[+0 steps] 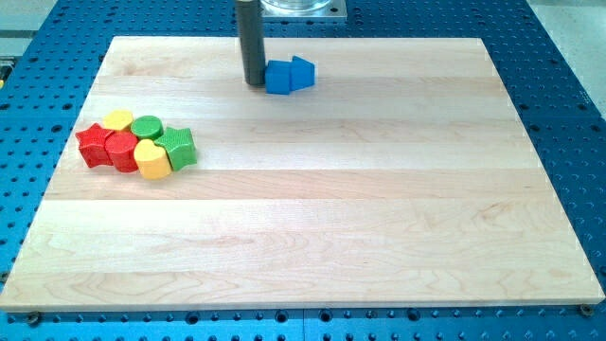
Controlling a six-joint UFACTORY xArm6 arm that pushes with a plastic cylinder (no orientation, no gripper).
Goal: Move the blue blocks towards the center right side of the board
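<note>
a pale wooden board (312, 218), made of glued planks with the grain running across the view, is seen lying on a blue perforated metal table (568, 114) studded with rows of small holes. a strip of the blue table is shown on every side of the board, and a light grey surface is glimpsed at the view's top right corner. part of a silvery mounting plate (301, 8) is seen at the view's top edge, just behind the rod.

the dark rod is pictured coming down from the view's top, with my tip (256, 83) set on the board near its top edge, left of centre. no jaws are carried by this arm, so nothing is shown apart, together or clamped; only the plain rod end is presented. two blue blocks are seen immediately to the view's right of my tip: a blue cube-like block (278, 78) appears to be touched by the rod, and a second blue block (302, 72) with a pointed top is pressed against its right side. both are located in the board's upper middle.

a tight cluster of six blocks is seen well apart from them, near the board's left edge: a red star-shaped block (93, 144), a yellow hexagonal block (118, 119), a green round block (147, 126), a red block (122, 151), a yellow heart-shaped block (151, 160) and a green star-shaped block (178, 147).
</note>
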